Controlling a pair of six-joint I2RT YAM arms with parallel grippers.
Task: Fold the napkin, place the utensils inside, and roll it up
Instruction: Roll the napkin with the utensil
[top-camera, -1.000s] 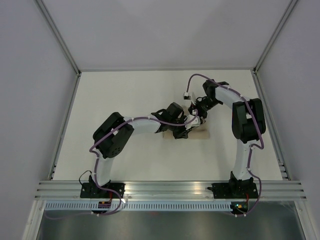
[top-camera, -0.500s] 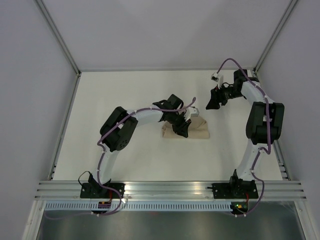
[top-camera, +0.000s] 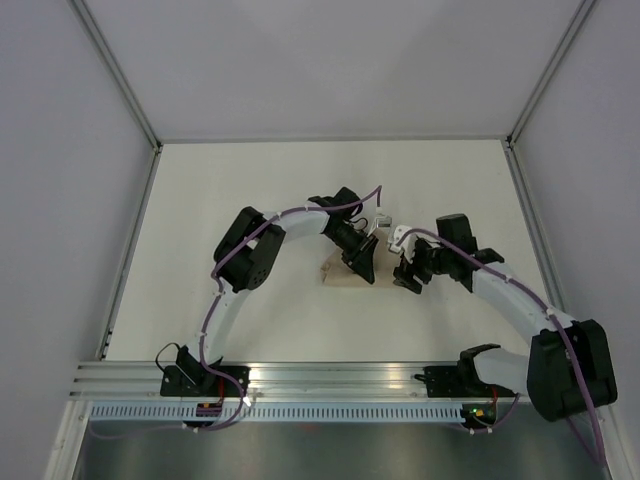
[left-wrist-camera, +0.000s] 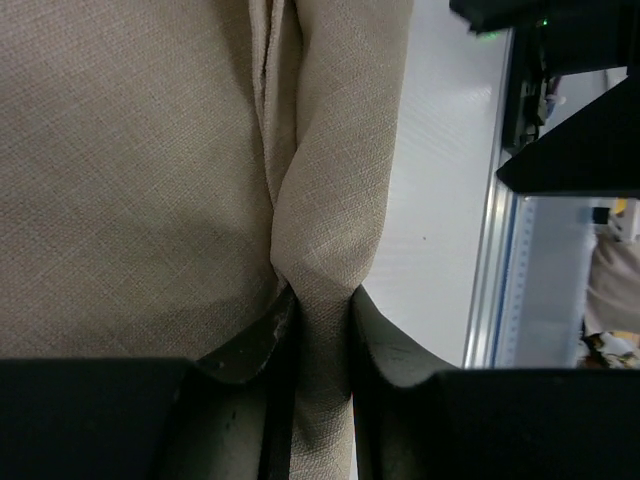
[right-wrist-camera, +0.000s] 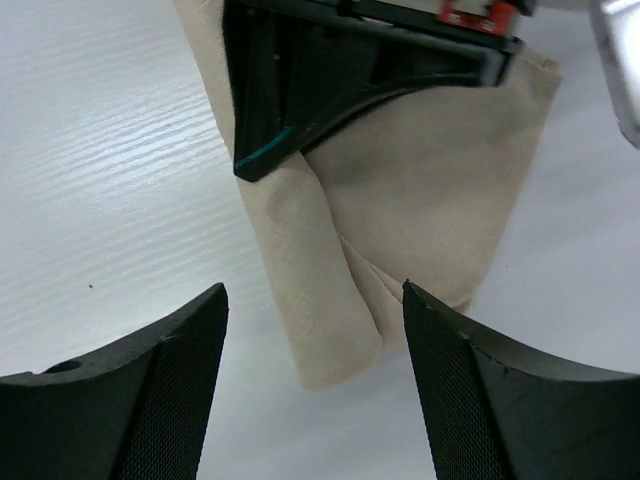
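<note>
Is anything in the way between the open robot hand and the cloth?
Nothing visible is. The right gripper hangs open right by the near end of the napkin, and that end lies uncovered. The left gripper pinches a fold farther along the napkin, off that path.
</note>
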